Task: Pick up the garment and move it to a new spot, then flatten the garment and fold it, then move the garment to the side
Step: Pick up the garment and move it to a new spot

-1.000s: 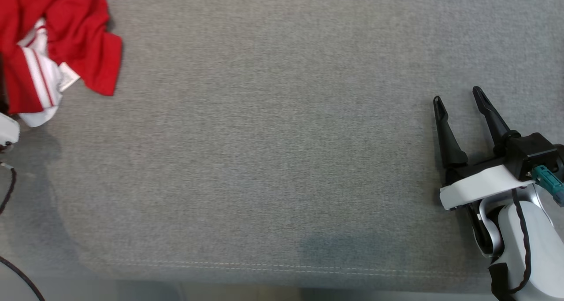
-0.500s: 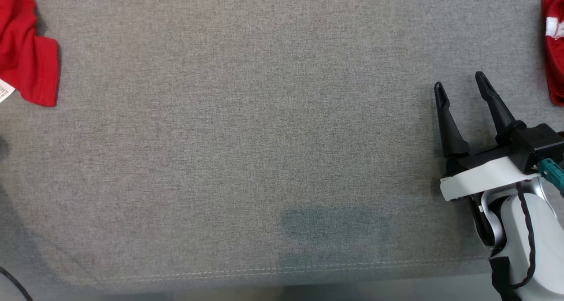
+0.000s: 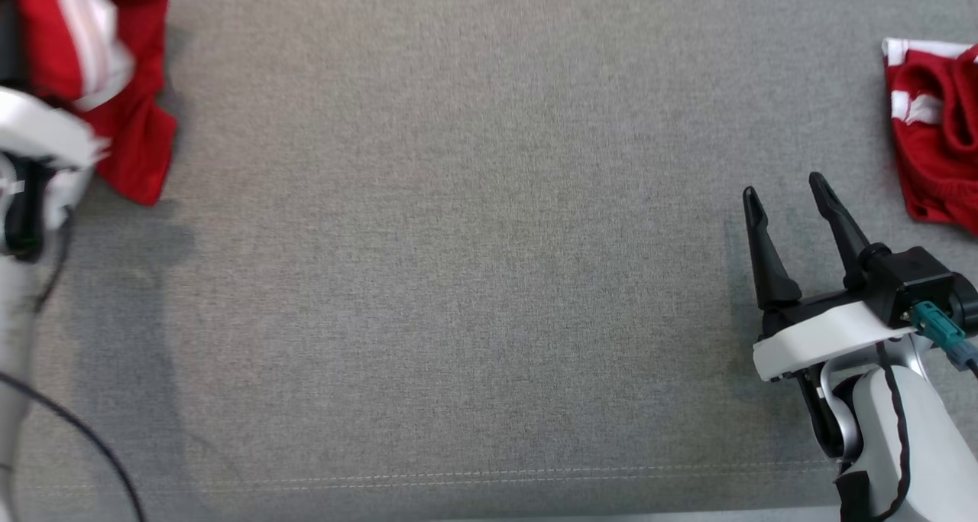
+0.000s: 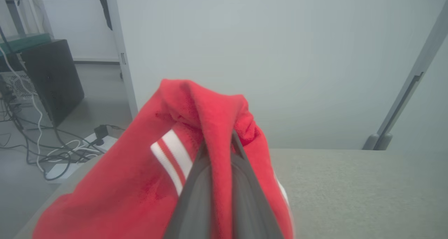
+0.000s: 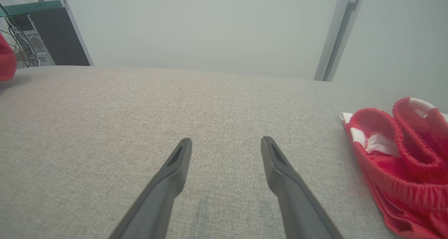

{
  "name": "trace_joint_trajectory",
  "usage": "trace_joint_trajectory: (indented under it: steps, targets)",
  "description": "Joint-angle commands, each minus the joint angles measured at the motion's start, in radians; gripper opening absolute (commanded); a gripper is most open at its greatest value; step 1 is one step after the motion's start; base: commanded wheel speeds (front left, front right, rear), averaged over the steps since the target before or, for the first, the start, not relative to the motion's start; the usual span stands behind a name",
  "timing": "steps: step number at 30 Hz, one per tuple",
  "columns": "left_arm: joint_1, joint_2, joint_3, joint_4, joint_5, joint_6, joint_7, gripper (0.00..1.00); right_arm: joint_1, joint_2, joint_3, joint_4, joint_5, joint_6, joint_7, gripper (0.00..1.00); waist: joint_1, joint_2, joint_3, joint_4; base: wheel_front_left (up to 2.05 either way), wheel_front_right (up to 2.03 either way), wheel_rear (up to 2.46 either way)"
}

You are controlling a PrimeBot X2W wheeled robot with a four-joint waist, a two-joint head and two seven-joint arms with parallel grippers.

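The left gripper [image 4: 218, 141] is pinched tight on the garment [image 4: 122, 190], soft red knit with white ribbed stripes, draped over its fingers. The right gripper [image 5: 226, 142] gapes wide over the grey woven surface [image 3: 458, 239], with a crumpled red piece [image 5: 402, 162] to its right.

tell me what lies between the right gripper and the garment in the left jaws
Only bare grey fabric surface, per the head view, from right gripper to held garment.

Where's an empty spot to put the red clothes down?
The whole middle of the grey surface is bare, from the garment in the left gripper to the right gripper. Crowded: the right edge, where a second red garment lies.
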Motion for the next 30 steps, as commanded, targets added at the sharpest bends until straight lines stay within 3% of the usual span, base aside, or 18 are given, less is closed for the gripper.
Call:
trace_joint_trajectory:
  steps: [1, 5, 11, 16, 22, 23, 24, 25, 30]
  targets:
    - [0.008, 0.03, 0.02, -0.069, 0.024, 0.005, -0.01, 0.0, 0.017, 0.004, 0.015, -0.011, 0.01, 0.004, -0.017, 1.0, -0.0001, 0.0, -0.036, 0.009, 0.0, 0.0, 0.0]
    - [0.08, -0.046, -0.033, -0.214, 0.082, 0.019, -0.01, 0.0, 0.024, 0.01, 0.019, 0.0, 0.017, 0.004, -0.019, 1.0, -0.0001, 0.0, -0.072, -0.002, 0.0, 0.0, 0.0]
    - [0.154, -0.154, -0.115, -0.325, 0.112, 0.021, -0.01, 0.0, 0.033, 0.015, 0.014, 0.004, 0.025, 0.004, -0.021, 1.0, -0.0001, 0.0, -0.108, -0.039, 0.0, 0.0, 0.0]
    - [0.173, -0.244, -0.191, -0.311, 0.131, 0.018, -0.009, 0.0, 0.042, 0.015, 0.014, 0.011, 0.03, 0.004, -0.022, 1.0, -0.0001, 0.0, -0.123, -0.066, 0.0, 0.0, 0.0]
    - [0.189, -0.352, -0.334, -0.195, 0.158, 0.001, -0.005, 0.0, 0.049, 0.021, 0.017, 0.011, 0.037, 0.004, -0.022, 1.0, -0.0001, 0.0, -0.132, -0.103, 0.0, 0.0, 0.0]
    - [0.193, -0.363, -0.355, -0.174, 0.154, -0.002, -0.005, 0.33, 0.048, 0.022, 0.018, 0.012, 0.038, 0.004, -0.022, 1.0, -0.0001, 0.0, -0.133, -0.106, 0.0, 0.0, 0.0]
    - [0.197, -0.371, -0.368, -0.158, 0.146, -0.004, -0.006, 0.94, 0.048, 0.023, 0.018, 0.013, 0.038, 0.004, -0.022, 1.0, -0.0001, 0.0, -0.135, -0.109, 0.0, 0.0, 0.0]
    - [0.198, -0.377, -0.379, -0.143, 0.145, -0.006, -0.007, 1.0, 0.047, 0.024, 0.017, 0.013, 0.039, 0.004, -0.022, 1.0, -0.0001, 0.0, -0.137, -0.111, 0.0, 0.0, 0.0]
    - [0.214, -0.389, -0.374, -0.151, 0.139, -0.008, -0.009, 1.0, 0.046, 0.022, 0.014, 0.005, 0.04, 0.004, -0.022, 1.0, -0.0001, 0.0, -0.154, -0.09, 0.0, 0.0, 0.0]
